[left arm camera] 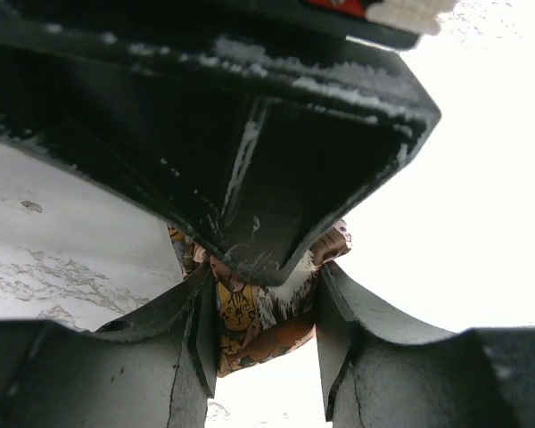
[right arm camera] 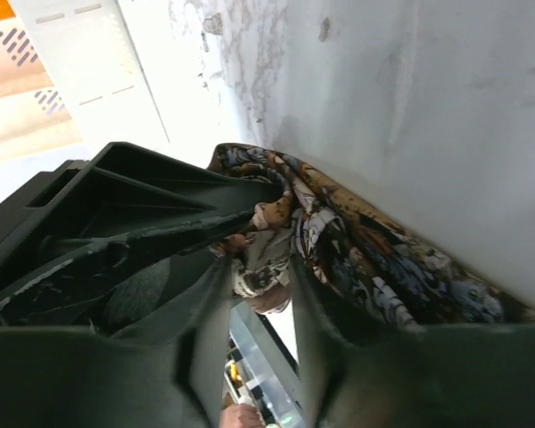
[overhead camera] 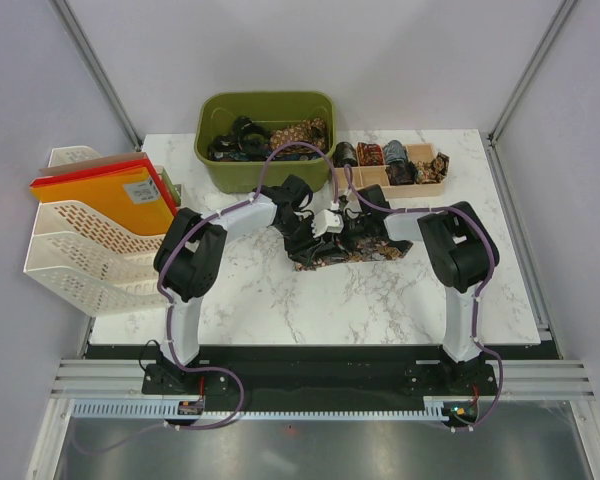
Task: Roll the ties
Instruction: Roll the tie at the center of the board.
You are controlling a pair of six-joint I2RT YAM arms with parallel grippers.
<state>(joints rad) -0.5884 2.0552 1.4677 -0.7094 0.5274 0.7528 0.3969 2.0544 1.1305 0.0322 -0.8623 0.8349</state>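
Note:
A dark tie with a brown-gold print (overhead camera: 365,247) lies bunched on the marble table (overhead camera: 280,300) at the middle. My left gripper (overhead camera: 326,228) and right gripper (overhead camera: 346,218) meet over its left end. In the left wrist view my left gripper (left arm camera: 266,330) is closed on a fold of the tie (left arm camera: 241,312), with the right gripper's black finger (left arm camera: 276,178) just above. In the right wrist view my right gripper (right arm camera: 260,285) is partly open at the tie (right arm camera: 357,250), and the left gripper's body (right arm camera: 134,223) lies close on the left.
A green bin (overhead camera: 212,160) with several loose ties stands at the back. A wooden tray (overhead camera: 432,186) with several rolled ties sits to its right. A white rack (overhead camera: 70,250) with orange folders (overhead camera: 110,200) stands at the left edge.

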